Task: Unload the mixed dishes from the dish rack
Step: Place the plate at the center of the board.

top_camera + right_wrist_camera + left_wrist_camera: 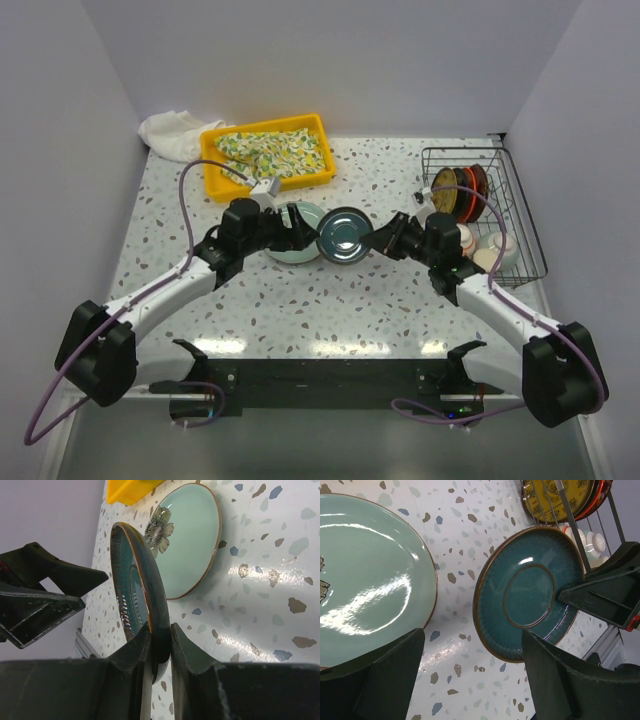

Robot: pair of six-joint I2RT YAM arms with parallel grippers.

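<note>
Gripping the dark teal plate (135, 580) by its right rim, my right end effector (160, 630) is nearly closed, with a finger pressed on each face. The plate is held roughly level above the tabletop (330, 300), between my two arms. My left end effector (474, 635) faces it with its fingers spread wide. It holds nothing and sits just beside the plate's opposite rim, apart from it.

Under that left end effector, a pale green-blue plate (365, 580) with a flower motif lies flat on the tabletop. Farther right is the dish rack (530, 220), where a brown-yellow patterned plate (447, 190) and a black-red plate (477, 183) stand upright between the tines, with pale bowls (498, 248) nearer me. At the far left, a yellow tray (215, 185) holds a floral cloth (275, 150), with a white cloth (170, 130) to its left.
</note>
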